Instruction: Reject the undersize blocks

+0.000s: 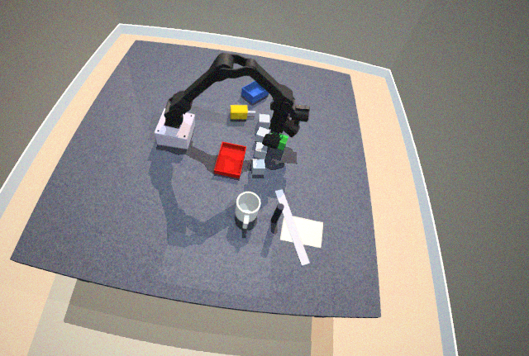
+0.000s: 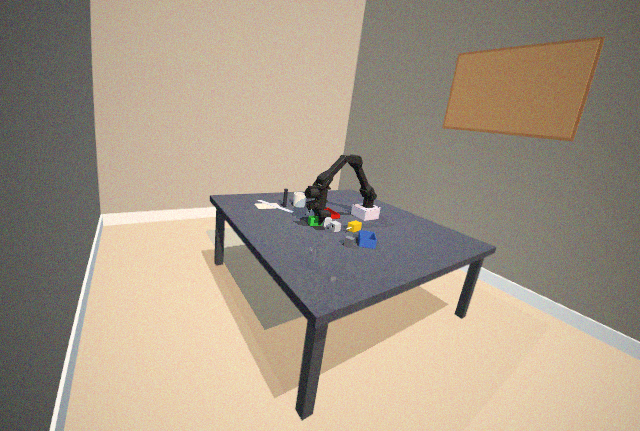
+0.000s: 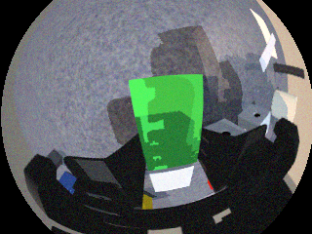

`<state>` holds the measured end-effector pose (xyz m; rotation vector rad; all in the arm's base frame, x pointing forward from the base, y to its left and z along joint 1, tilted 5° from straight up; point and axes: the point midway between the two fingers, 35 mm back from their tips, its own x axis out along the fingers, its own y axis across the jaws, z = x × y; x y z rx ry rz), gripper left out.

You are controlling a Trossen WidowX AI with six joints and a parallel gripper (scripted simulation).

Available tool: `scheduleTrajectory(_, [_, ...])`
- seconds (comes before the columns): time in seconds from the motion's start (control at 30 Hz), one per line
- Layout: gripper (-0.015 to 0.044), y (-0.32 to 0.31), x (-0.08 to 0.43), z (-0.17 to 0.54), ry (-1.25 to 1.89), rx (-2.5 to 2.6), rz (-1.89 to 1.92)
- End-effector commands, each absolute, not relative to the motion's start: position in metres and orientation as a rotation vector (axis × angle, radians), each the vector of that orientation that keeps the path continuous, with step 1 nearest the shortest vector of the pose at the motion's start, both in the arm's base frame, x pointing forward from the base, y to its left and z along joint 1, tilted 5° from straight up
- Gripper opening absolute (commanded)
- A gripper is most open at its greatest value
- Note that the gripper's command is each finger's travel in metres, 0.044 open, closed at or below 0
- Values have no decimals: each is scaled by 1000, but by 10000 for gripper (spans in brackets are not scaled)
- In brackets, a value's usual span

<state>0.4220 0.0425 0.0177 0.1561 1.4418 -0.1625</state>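
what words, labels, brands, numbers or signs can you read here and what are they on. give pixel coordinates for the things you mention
None: no text can be read in any view.
The white sheet [image 1: 313, 232] [image 2: 264, 206], the mug [image 1: 240, 214] [image 2: 299, 199] and the wall board [image 2: 522, 89] show no readable marking.
The yellow block [image 1: 238, 111] [image 2: 355, 225] and the green gauge [image 1: 283, 141] [image 2: 313, 221] [image 3: 168, 104] show none either; any fine print would be too small or blurred.

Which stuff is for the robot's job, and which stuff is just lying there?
For the job:
- green gauge, in the robot's hand
- four steel blocks, in a row
- red tray

Just lying about:
- yellow thing
- blue tray
- mug
- black stick
- white strip
- pale sheet
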Motion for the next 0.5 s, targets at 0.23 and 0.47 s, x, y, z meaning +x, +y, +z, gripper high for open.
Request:
scheduleTrajectory(0.23, [0,42,430,22,1428,152,-161])
scheduleTrajectory(0.47, [0,42,432,22,1428,152,-161])
